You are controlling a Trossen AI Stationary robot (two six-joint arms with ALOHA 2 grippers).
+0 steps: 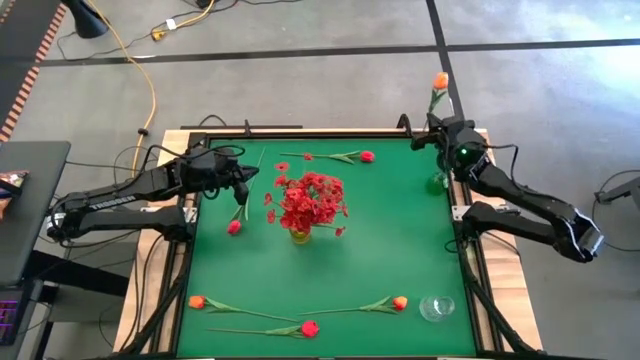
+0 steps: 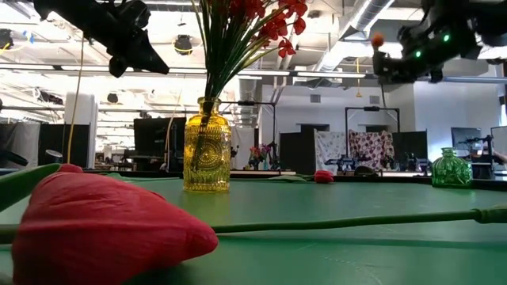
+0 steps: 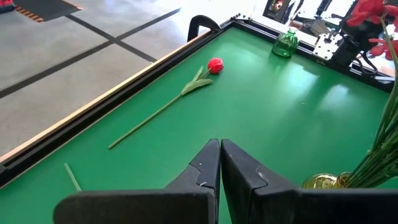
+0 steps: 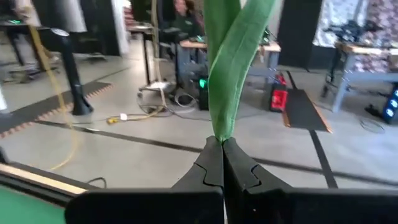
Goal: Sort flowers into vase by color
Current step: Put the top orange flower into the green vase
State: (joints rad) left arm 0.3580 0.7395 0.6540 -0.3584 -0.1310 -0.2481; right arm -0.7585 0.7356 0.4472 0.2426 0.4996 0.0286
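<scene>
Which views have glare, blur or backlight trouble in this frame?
Low view: bright ceiling lights backlight the yellow vase, and the near red tulip bud is a large soft blur. Left wrist view: window glare streaks the green table. Right wrist view: the green leaf is soft. High view: even light.

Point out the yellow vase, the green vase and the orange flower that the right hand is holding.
yellow vase (image 2: 207, 150): low view, on its patterned glass belly.
green vase (image 2: 451, 168): low view, on its rounded body.
orange flower (image 1: 440, 81): high view, on the bud above the right hand (image 1: 436, 126).
</scene>
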